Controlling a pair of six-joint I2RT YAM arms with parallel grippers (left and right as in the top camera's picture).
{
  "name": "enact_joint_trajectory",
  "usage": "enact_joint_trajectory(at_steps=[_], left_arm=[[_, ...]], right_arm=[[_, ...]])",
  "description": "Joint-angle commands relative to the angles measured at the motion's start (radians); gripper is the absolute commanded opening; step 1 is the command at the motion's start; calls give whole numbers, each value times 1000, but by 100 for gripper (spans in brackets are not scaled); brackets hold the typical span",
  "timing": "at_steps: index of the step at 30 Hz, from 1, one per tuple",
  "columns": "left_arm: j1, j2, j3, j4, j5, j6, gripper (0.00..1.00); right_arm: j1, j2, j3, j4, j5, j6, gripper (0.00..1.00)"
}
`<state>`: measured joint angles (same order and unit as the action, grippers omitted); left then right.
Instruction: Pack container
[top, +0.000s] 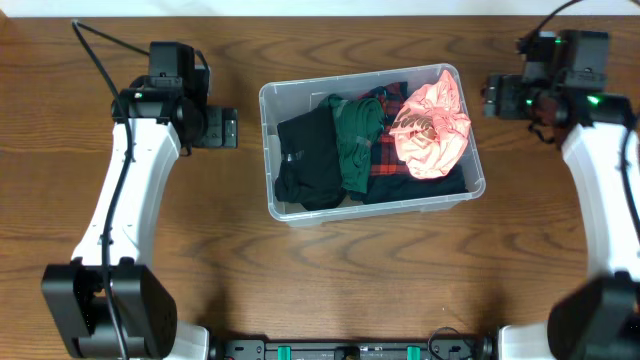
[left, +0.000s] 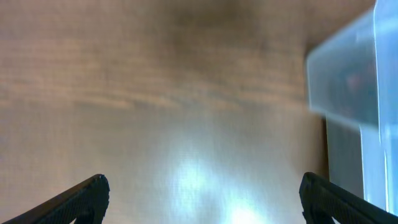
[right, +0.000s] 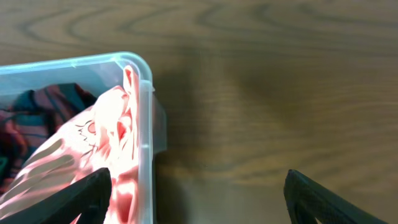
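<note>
The clear plastic container (top: 268, 110) sits mid-table. It holds a black garment (top: 308, 160), a green one (top: 355, 135), a red plaid one (top: 385, 150) and a pink one (top: 432, 130) at its right end. My left gripper (top: 228, 128) is open and empty, just left of the container, whose wall shows in the left wrist view (left: 348, 74). My right gripper (top: 490, 98) is open and empty, just right of the container. In the right wrist view the container's rim (right: 144, 124) shows, beside the pink garment (right: 93, 155).
The wooden table (top: 229, 270) surrounds the container. Black cables (top: 95, 45) run along the back left, and a black rail (top: 350, 350) lies at the front edge.
</note>
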<state>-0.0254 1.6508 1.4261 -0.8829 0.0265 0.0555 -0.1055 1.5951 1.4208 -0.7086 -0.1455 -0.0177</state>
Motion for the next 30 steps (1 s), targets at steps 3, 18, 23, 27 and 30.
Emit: enact_joint_trajectory(at_steps=[3, 18, 23, 27, 30], left_arm=[[-6, -161, -40, 2, 114, -5, 98], [-7, -1040, -479, 64, 113, -65, 98], [-7, -1196, -526, 31, 112, -64, 98], [-7, -1228, -526, -37, 112, -64, 98], [-7, -1227, -526, -82, 112, -64, 98]], right_arm=[[-6, -180, -42, -60, 97, 50, 84], [-6, -906, -618, 35, 157, 137, 99], [-5, -1051, -705, 6, 156, 137, 99], [-6, -1065, -708, -99, 156, 137, 99], [-6, -1065, -709, -182, 156, 137, 99]])
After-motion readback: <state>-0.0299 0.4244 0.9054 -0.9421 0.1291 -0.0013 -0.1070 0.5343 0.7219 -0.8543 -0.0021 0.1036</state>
